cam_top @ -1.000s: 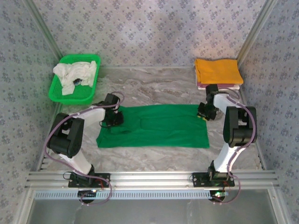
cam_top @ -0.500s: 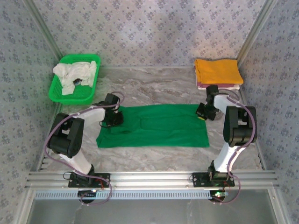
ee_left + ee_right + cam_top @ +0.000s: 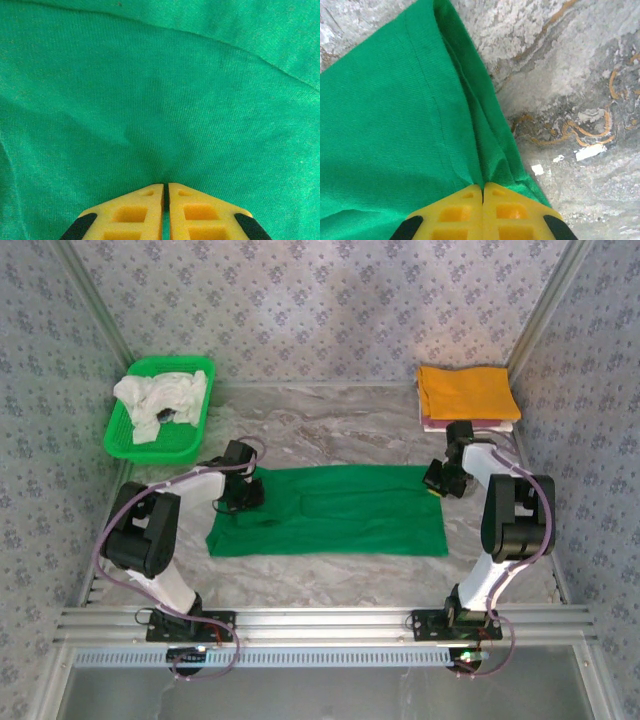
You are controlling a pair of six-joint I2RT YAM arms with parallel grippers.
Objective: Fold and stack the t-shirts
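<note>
Flanking green t-shirt (image 3: 330, 510): basket (image 3: 175, 445) far-left, orange t-shirt (image 3: 466, 392) far-right.

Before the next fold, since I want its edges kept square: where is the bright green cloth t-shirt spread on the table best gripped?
At the two ends of its far edge, pinched from above. The bright green cloth t-shirt lies flat as a wide rectangle, so those ends should lift evenly; the left gripper and right gripper are shut on cloth there.

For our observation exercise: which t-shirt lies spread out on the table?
The bright green t-shirt; the orange-yellow t-shirt sits folded, the whitish cloth lies crumpled in the basket.
</note>
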